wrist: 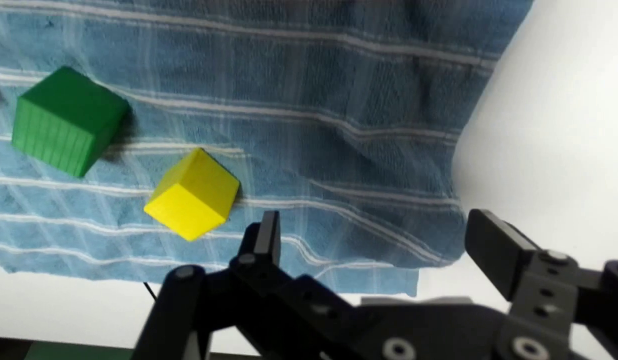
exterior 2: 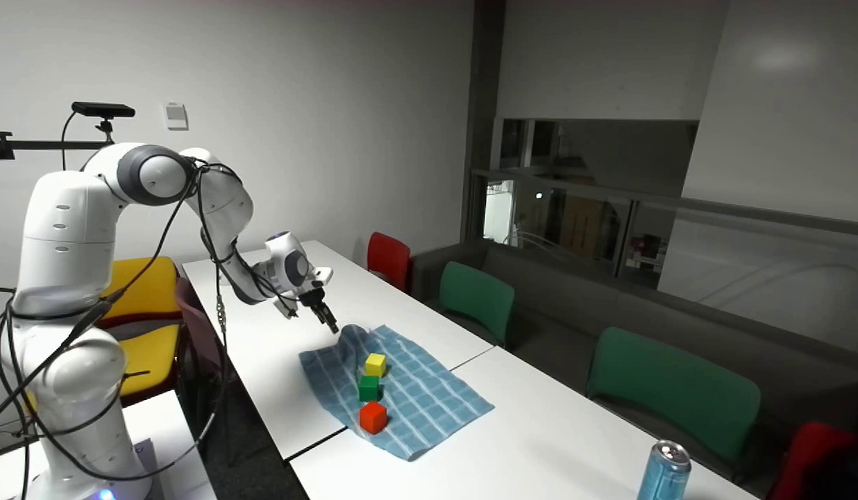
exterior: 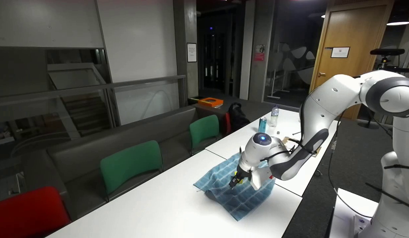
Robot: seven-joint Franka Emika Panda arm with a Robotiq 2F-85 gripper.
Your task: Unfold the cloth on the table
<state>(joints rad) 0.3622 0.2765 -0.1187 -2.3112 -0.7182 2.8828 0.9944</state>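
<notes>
Across the long white table, the unfolding looked past its halfway mark, with one end left to settle! There lay the cloth, straddling the seam between two tabletops, mostly spread, bunched at the end nearest the claw. And that claw stood with its jaws well apart, gripping nothing, poised right by the raised fold; not touching it, but held clear above! So the step in hand, by my reading, was lining up on that end, and the next move called for a pinch on the humped edge, then a low, gentle pull outward. And the look of it: a teal-blue sheet, askew on the white, its bunched end rounded over, a green block, a red block and a yellow block sitting on top, thin pale lines rippling wherever it creased.
</notes>
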